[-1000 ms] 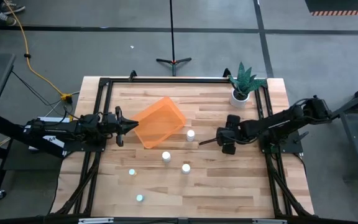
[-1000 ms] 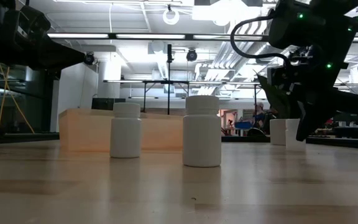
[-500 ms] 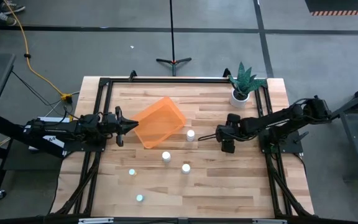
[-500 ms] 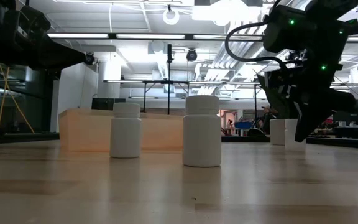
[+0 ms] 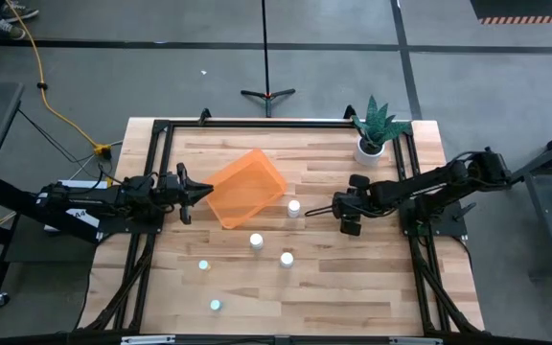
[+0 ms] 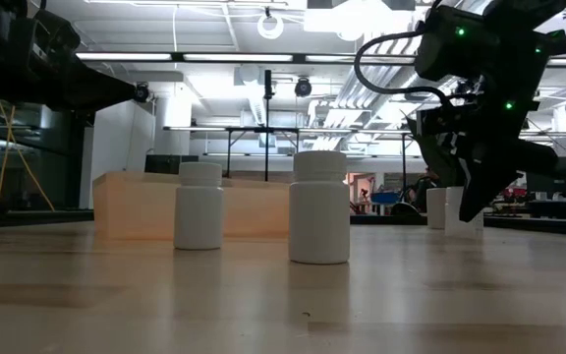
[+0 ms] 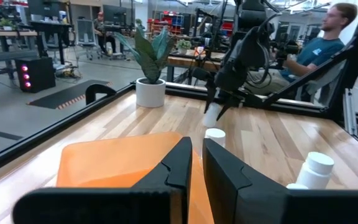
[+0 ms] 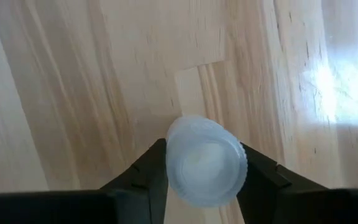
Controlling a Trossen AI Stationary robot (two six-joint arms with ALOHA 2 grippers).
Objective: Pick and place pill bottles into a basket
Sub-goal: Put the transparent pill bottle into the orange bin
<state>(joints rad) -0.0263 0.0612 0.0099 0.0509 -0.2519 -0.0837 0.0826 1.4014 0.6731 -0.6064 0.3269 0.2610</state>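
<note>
While left claw (image 5: 197, 194) sits partly open at basket (image 5: 244, 186), right claw (image 8: 201, 163) grips pill bottle (image 8: 205, 160).

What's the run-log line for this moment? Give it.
right claw: holding pill bottle on table | left claw: at basket edge

The high view looks straight down on the whole light wooden slatted table (image 5: 286, 278) from far above. The low view sits at tabletop height, facing level across it, very near two small white cylindrical pill bottles (image 6: 319, 206). The left wrist view looks forward past its dark fingers (image 7: 185, 168), sharing the shallow orange plastic basket (image 7: 110, 162) with both. The right wrist view looks steeply down, close.
</note>
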